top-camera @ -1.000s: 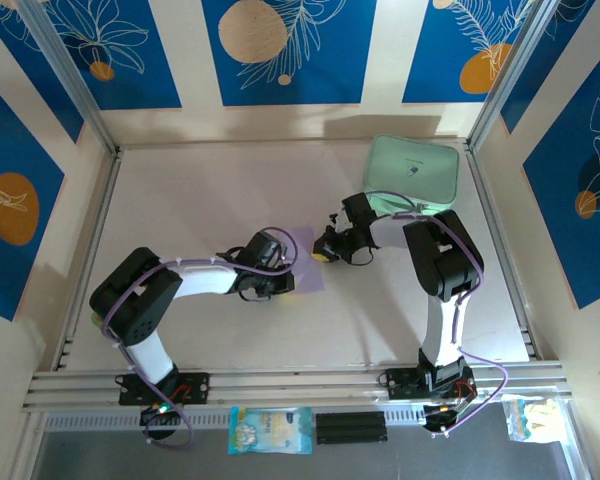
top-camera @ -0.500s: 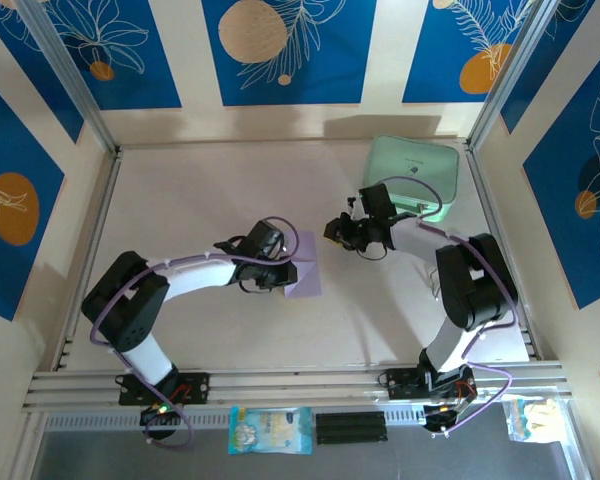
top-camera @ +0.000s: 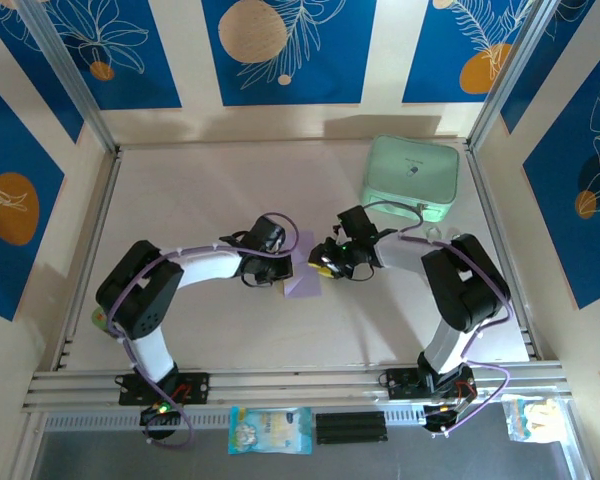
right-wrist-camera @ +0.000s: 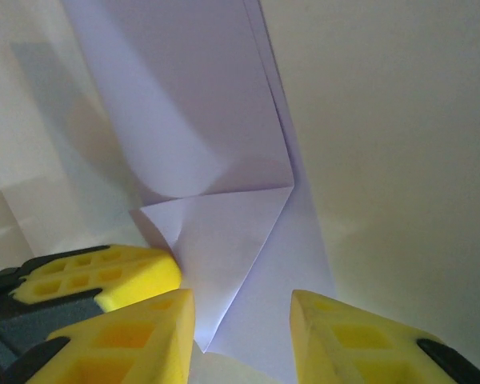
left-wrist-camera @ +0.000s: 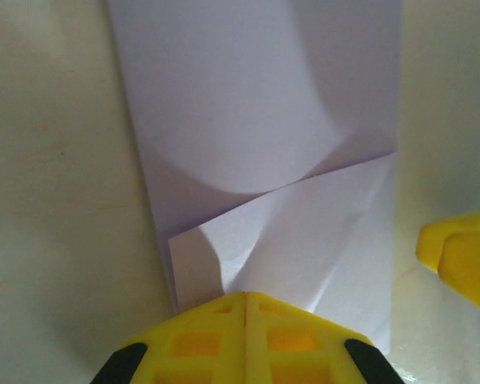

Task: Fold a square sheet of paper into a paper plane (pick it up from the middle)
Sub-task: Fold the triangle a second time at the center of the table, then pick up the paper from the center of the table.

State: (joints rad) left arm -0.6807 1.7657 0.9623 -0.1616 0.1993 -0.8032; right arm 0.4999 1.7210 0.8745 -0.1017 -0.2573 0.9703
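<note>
1. The paper (top-camera: 303, 283) is lying on the surface (top-camera: 200, 200) about mid-way across, right between the two arms. It's pale lilac and already folded into a longish strip.
2. Up close from the left wrist, the paper (left-wrist-camera: 256, 120) has one corner turned over into a triangle. That layer is bowing up a bit instead of sitting flat, and there's a curved shadow across the sheet.
3. The left gripper (top-camera: 283, 267) is down at the paper's left edge. In its own camera, the left gripper (left-wrist-camera: 246, 308) has its yellow fingers pressed tight together with no gap, right at the near end of the folded corner. I honestly can't tell if any paper is actually caught between them.
4. The right gripper (top-camera: 325, 266) is at the paper's right edge, facing the left one. From its wrist cam, the right gripper (right-wrist-camera: 242, 310) is spread apart, with the pointed corner of the paper (right-wrist-camera: 216, 232) lying between the two fingers. Neither finger looks closed on it.
5. One yellow finger of the left gripper (right-wrist-camera: 104, 280) sits just beside the folded corner.
6. A mint-green case (top-camera: 412, 178) sits at the far right, well apart from the paper.
</note>
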